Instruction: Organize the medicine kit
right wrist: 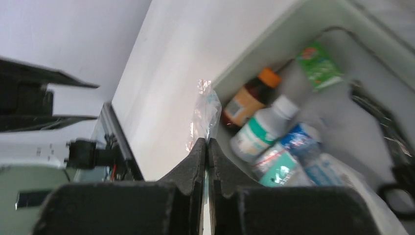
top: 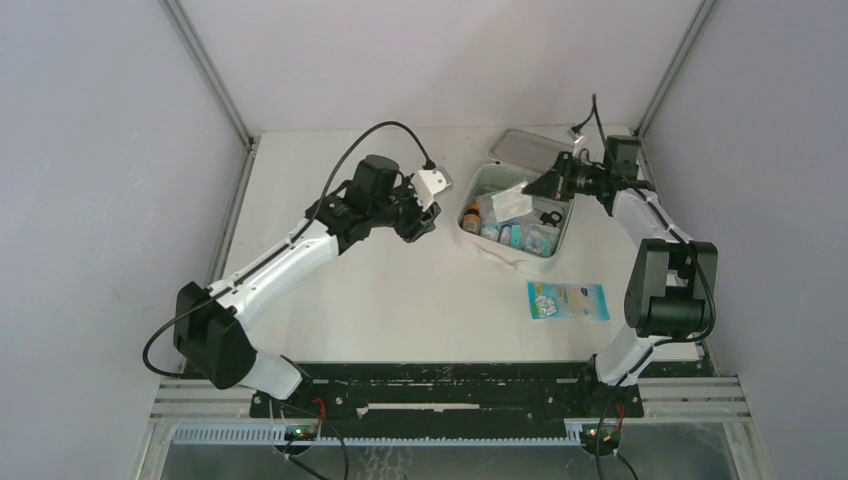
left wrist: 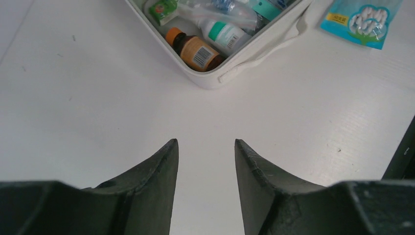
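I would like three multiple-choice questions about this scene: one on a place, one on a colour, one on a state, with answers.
1. Where is the blue packet relative to the medicine kit? A inside it; B outside it, on the table; C underneath it.
2. What colour is the cap of the brown bottle? A orange; B black; C pink.
3. How is the right tool? A open, empty; B shut on a clear plastic packet; C shut on the brown bottle.
Answers: 1 B, it lies on bare table beside the kit; 2 A, the left wrist view shows orange; 3 B, the packet's edge sits between its closed jaws.
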Robot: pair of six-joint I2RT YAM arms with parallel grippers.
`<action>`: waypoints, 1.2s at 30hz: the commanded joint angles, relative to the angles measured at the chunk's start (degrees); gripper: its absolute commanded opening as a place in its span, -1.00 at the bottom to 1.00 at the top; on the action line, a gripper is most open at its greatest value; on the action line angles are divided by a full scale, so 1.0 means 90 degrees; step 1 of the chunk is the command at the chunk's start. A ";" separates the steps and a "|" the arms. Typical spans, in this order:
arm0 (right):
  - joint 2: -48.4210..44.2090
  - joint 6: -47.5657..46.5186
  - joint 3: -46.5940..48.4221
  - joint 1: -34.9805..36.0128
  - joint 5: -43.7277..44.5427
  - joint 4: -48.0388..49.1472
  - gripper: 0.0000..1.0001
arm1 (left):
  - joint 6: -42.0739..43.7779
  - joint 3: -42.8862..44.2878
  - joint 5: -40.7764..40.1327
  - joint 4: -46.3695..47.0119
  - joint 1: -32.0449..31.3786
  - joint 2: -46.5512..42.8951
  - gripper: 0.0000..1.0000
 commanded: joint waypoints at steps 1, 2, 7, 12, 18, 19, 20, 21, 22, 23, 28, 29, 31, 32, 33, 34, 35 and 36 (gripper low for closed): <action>0.0044 0.1530 -0.0375 -0.0356 0.0717 0.1519 -1.00 | -0.0119 0.0200 -0.0135 0.0159 0.0097 -0.0369 0.03; 0.0064 0.1638 -0.0418 -0.0384 0.0958 0.1591 -1.00 | -0.0116 0.0179 -0.0136 0.0164 0.0111 -0.0374 0.03; 0.0149 0.2410 -0.0855 -0.0357 0.1829 0.2367 -1.00 | -0.0166 0.0155 -0.0068 0.0188 0.0113 -0.0364 0.05; 0.0266 0.2926 -0.1119 -0.0125 0.2533 0.3091 -1.00 | -0.0228 0.0141 -0.0026 0.0223 0.0110 -0.0353 0.06; 0.0707 0.3471 -0.1048 0.0099 0.2972 0.3754 -1.00 | -0.0258 0.0092 0.0044 0.0252 0.0113 -0.0389 0.07; 0.0833 0.3567 -0.1017 0.0103 0.2994 0.3837 -1.00 | -0.0254 0.0084 0.0055 0.0260 0.0113 -0.0396 0.07; 0.0936 0.3622 -0.0961 0.0110 0.3009 0.3935 -1.00 | -0.0268 0.0061 0.0073 0.0293 0.0113 -0.0404 0.07; 0.1044 0.3649 -0.0905 0.0122 0.3022 0.3954 -1.00 | -0.0277 0.0035 0.0083 0.0328 0.0113 -0.0401 0.07; 0.1149 0.3668 -0.0860 0.0132 0.3027 0.3942 -1.00 | -0.0296 0.0023 0.0093 0.0352 0.0109 -0.0402 0.07; 0.1248 0.3664 -0.0839 0.0152 0.3032 0.3939 -1.00 | -0.0304 0.0013 0.0105 0.0355 0.0113 -0.0406 0.07; 0.1168 0.3438 -0.0836 0.0162 0.3009 0.3536 -0.80 | -0.0300 0.0006 0.0095 0.0360 0.0113 -0.0438 0.07; 0.1067 0.3328 -0.0848 0.0152 0.3047 0.3388 -0.72 | -0.0292 0.0002 0.0096 0.0355 0.0113 -0.0448 0.08; 0.0827 0.3041 -0.0860 0.0143 0.3156 0.3097 -0.47 | -0.0278 -0.0007 0.0092 0.0357 0.0113 -0.0452 0.08; 0.0717 0.2877 -0.0858 0.0142 0.3227 0.2942 -0.37 | -0.0280 -0.0006 0.0098 0.0351 0.0113 -0.0458 0.08; 0.0607 0.2742 -0.0860 0.0147 0.3299 0.2807 -0.29 | -0.0280 -0.0007 0.0108 0.0350 0.0113 -0.0468 0.08; 0.0509 0.2604 -0.0861 0.0137 0.3360 0.2695 -0.23 | -0.0278 -0.0005 0.0124 0.0350 0.0113 -0.0482 0.07; 0.0417 0.2489 -0.0861 0.0124 0.3395 0.2584 -0.16 | -0.0275 -0.0020 0.0128 0.0351 0.0113 -0.0495 0.08; 0.0339 0.2402 -0.0861 0.0095 0.3432 0.2468 -0.10 | -0.0270 -0.0026 0.0128 0.0350 0.0113 -0.0519 0.08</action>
